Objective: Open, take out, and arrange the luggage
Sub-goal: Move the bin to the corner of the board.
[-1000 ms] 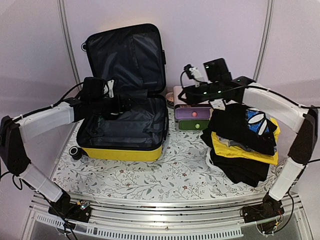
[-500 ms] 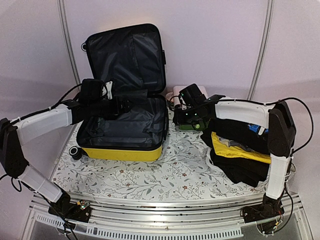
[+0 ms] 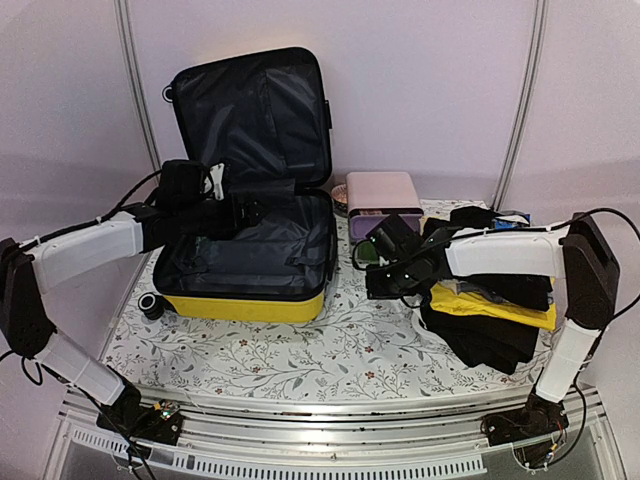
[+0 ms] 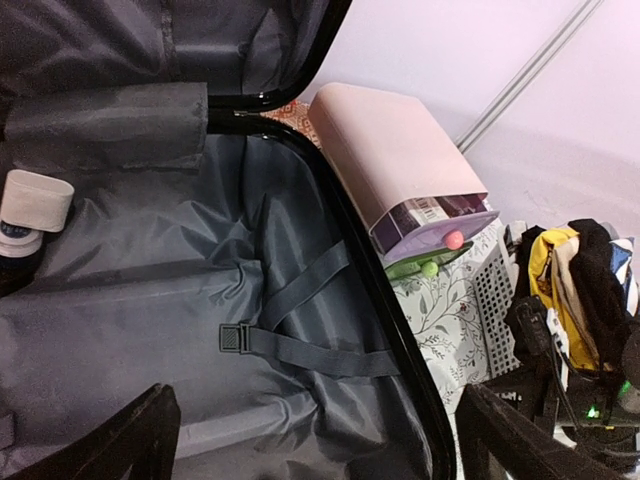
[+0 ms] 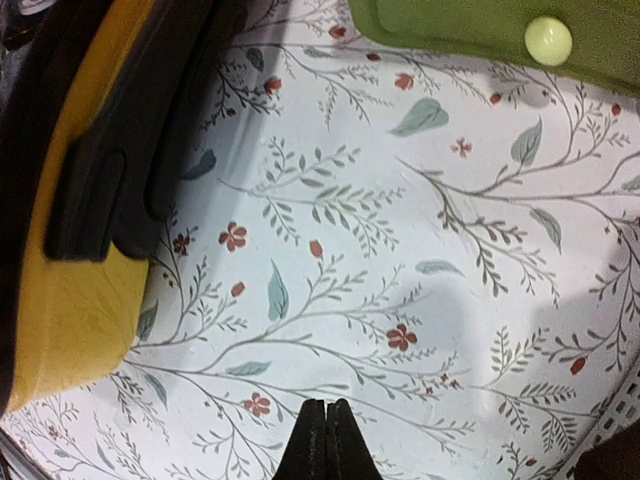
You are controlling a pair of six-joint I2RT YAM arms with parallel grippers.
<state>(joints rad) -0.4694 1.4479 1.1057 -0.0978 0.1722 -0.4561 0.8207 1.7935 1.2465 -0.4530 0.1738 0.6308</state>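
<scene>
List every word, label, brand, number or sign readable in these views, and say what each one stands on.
No text here is legible.
Printed label at the front of the pink drawer box: too small to read.
Label on the white-capped bottle lying in the luggage: blurred, unreadable.

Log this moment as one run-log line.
luggage: open, lid upright | left gripper: open, empty, over luggage interior | right gripper: shut, empty, over tablecloth beside luggage | clothes pile: stacked, right side
</scene>
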